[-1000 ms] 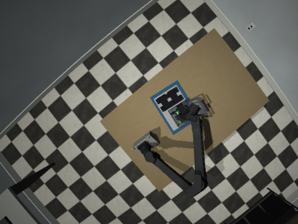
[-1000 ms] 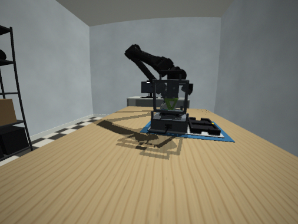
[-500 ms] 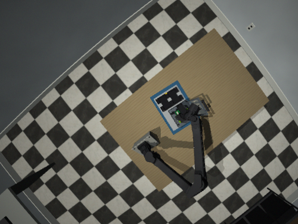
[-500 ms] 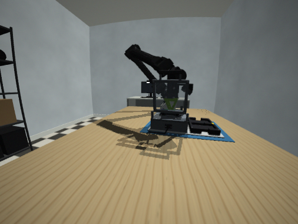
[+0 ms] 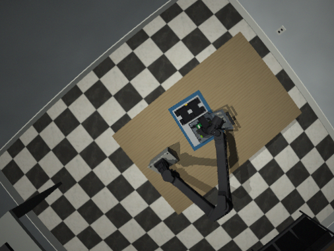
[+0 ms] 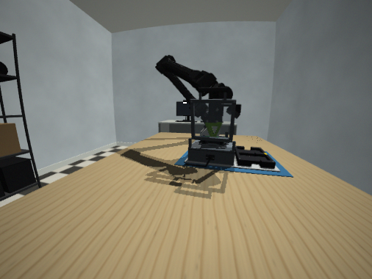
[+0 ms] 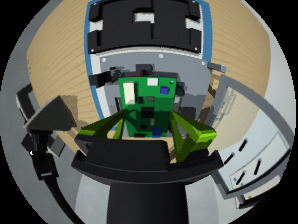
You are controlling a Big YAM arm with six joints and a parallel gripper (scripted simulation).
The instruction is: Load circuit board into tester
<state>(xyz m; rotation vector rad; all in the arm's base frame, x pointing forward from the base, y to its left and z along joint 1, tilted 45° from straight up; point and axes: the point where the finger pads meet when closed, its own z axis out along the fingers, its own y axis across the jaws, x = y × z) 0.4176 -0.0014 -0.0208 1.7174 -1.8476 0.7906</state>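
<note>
The green circuit board (image 7: pixel 157 106) is face up between my fingertips, its white connector at the end away from my wrist. My gripper (image 7: pixel 147 113) (image 6: pixel 213 135) has a green fingertip against each long edge of the board and looks shut on it. The board is over the pin plate of the grey tester (image 7: pixel 117 66) (image 6: pixel 195 154); any small gap below it cannot be seen. The pins and holes are hidden. The lone black post (image 7: pixel 144 68) shows just beyond the connector end. The latch hook (image 7: pixel 102 79) stands at the left. The lid (image 6: pixel 234 121) stands open, upright.
The black tray (image 7: pixel 120 42) (image 5: pixel 185 121) lies beside the tester, with no board visible in it. Both stand over a blue-edged mat (image 5: pixel 195 148) (image 6: pixel 287 174). The raised lid stands close beside my gripper on the hinge side.
</note>
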